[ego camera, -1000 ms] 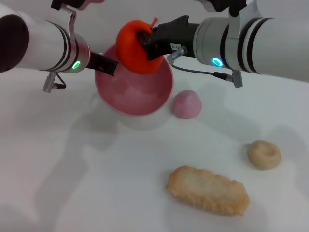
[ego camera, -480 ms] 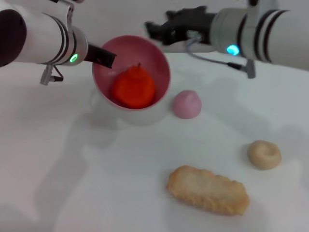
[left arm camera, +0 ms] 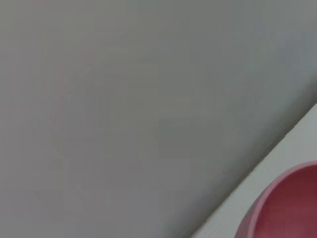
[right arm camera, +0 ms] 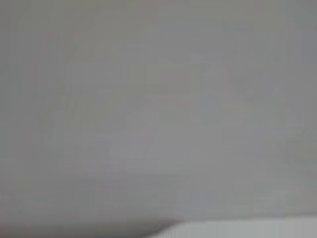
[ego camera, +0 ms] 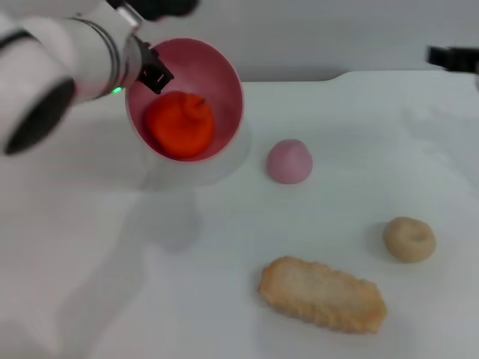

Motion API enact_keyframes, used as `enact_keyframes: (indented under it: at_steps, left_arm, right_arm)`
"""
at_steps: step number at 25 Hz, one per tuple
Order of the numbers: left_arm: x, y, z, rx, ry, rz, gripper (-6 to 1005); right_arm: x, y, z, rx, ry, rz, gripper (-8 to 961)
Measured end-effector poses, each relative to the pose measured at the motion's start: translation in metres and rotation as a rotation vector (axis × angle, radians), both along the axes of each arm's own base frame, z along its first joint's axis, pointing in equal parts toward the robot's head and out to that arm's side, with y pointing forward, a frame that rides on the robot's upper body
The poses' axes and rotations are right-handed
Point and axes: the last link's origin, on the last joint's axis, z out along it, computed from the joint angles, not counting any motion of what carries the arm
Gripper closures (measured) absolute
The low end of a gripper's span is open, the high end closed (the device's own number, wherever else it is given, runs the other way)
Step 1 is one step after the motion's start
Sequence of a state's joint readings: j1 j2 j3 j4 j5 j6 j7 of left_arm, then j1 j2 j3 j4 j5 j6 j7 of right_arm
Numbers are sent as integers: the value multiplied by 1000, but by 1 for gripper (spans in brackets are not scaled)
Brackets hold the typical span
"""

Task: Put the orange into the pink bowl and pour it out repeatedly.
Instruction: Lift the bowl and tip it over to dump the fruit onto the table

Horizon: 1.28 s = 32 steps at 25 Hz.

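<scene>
The pink bowl (ego camera: 228, 75) hangs lifted off the white table at the back left, tipped so its mouth faces me. Inside it, low against the wall, rests the red-orange orange (ego camera: 178, 125). My left gripper (ego camera: 155, 73) is shut on the bowl's rim on the left side, a dark finger showing over the edge. A curve of the pink bowl (left arm camera: 287, 208) also fills a corner of the left wrist view. Only a dark sliver of my right gripper (ego camera: 453, 57) shows at the far right edge, well away from the bowl.
On the table lie a small pale-pink dome (ego camera: 290, 161) just right of the bowl, a beige round bun (ego camera: 409, 238) at the right, and a long breaded piece (ego camera: 322, 293) near the front. A grey wall backs the table.
The right gripper let the orange drop into the bowl, then drew back to the far right edge. The left arm lifted the bowl and tipped it more toward me.
</scene>
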State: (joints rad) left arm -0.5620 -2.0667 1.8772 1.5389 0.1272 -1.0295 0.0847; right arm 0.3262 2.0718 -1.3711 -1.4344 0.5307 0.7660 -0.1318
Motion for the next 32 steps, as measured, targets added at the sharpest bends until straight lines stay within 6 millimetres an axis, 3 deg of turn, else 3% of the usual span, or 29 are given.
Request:
enact_keyframes:
  at_steps: [4,8,9,15,16,20,23,32]
  left_arm:
    - [4,-6,-9,23,130,-78,956]
    - [6,-10,-14,29,164,-106,956]
    - [8,-21,-26,53,244,-191,956]
    - [11,-34,-34,91,334,-277,956]
    - [12,-48,-42,123,400,-353,956]
    - [11,-54,-44,148,441,-393,956]
    - [5,-70,-53,203,562,-499,956]
    - [2,-69,-48,262,504,-461,956]
  right_arm:
    - [31,-10,10,21,37,-68,418]
    - [47,-15,9,2,67,-97,418]
    - [47,-15,9,2,67,-97,418]
    - [46,-14,6,-16,65,-96,417]
    - [45,-14,5,-18,64,-94,417]
    - [42,-13,4,-27,62,-86,416]
    - [40,-12,3,-32,61,-80,416]
    - [34,-9,1,-45,53,-63,414]
